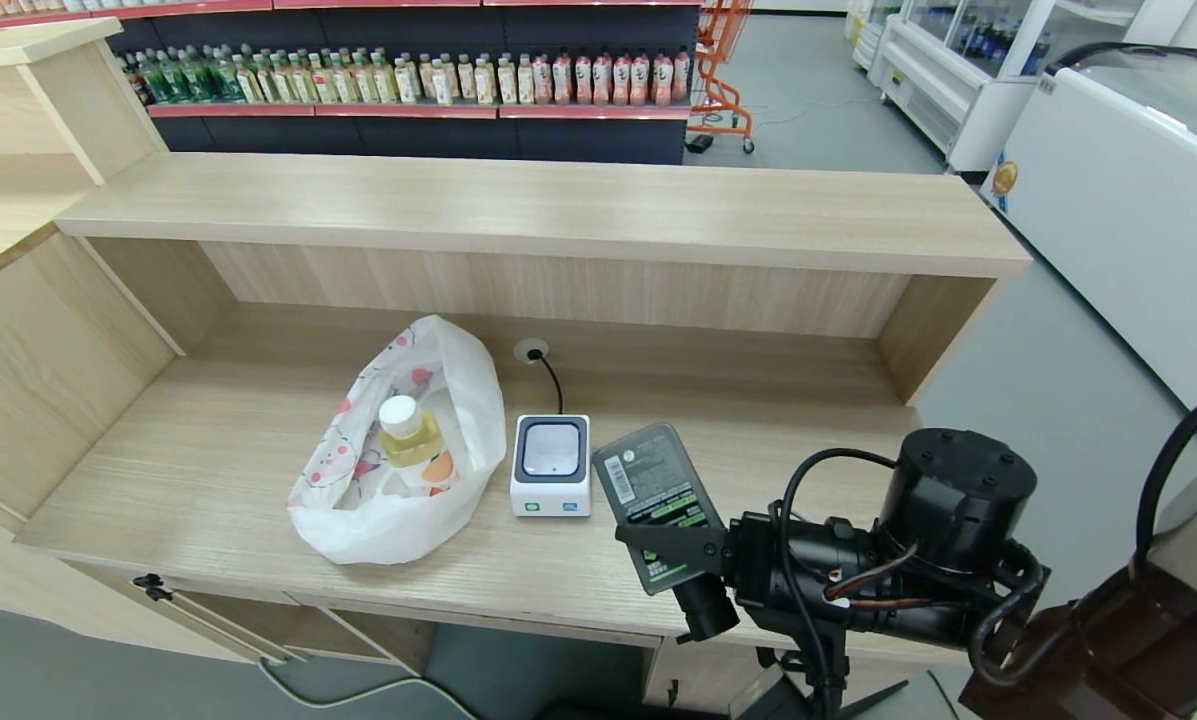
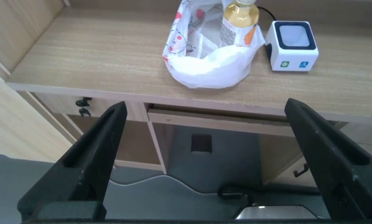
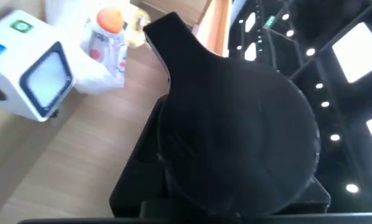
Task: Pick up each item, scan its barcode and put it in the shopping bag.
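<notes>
My right gripper [image 1: 676, 570] is shut on a dark grey packet [image 1: 651, 488], holding it by its near end. The packet's white barcode label faces up, and it hangs just right of the white scanner [image 1: 550, 464]. In the right wrist view the packet [image 3: 236, 124] sits close before the camera, with the scanner [image 3: 33, 78] beyond it. The white patterned shopping bag [image 1: 398, 440] lies open left of the scanner with a yellow bottle [image 1: 408, 432] inside. My left gripper [image 2: 204, 186] is open and holds nothing, above the counter's height in front of the counter's edge, with the bag [image 2: 204, 65] beyond it.
The wooden counter [image 1: 188, 470] has a raised shelf [image 1: 558, 210] behind and side walls. A black cable [image 1: 552, 378] runs from the scanner to a hole at the back. A drawer [image 2: 223, 119] sits under the counter's front edge. Freezers [image 1: 1128, 190] stand to the right.
</notes>
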Robot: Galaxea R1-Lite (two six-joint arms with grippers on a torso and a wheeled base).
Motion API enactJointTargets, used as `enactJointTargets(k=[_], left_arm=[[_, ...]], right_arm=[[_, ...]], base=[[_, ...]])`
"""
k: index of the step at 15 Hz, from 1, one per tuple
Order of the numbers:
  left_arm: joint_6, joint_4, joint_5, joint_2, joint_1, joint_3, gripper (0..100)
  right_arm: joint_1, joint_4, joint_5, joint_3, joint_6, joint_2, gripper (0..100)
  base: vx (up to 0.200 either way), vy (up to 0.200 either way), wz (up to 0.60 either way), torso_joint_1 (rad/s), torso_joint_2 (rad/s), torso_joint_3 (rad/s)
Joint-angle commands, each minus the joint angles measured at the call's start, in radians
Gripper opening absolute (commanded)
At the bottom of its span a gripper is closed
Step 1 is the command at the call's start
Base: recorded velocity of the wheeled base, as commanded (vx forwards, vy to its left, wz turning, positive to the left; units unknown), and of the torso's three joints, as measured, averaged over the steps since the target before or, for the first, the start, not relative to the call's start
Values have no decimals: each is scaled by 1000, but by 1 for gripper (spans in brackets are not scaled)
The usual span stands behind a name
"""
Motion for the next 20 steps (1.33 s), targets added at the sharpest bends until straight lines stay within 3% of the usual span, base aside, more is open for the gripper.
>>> enactJointTargets(k=[1,11,20], left_arm=[[0,0,0,1,0,0,100],[0,0,0,1,0,0,100],[0,0,0,1,0,0,100]], right_arm=[[17,-9,9,-5,-5,-1,0],[47,-9,6,-7,-28,53,0],[103,-11,6,-128,0,151,0]], base=[[0,0,0,0,0,0],[0,0,0,0,0,0],[0,0,0,0,0,0]])
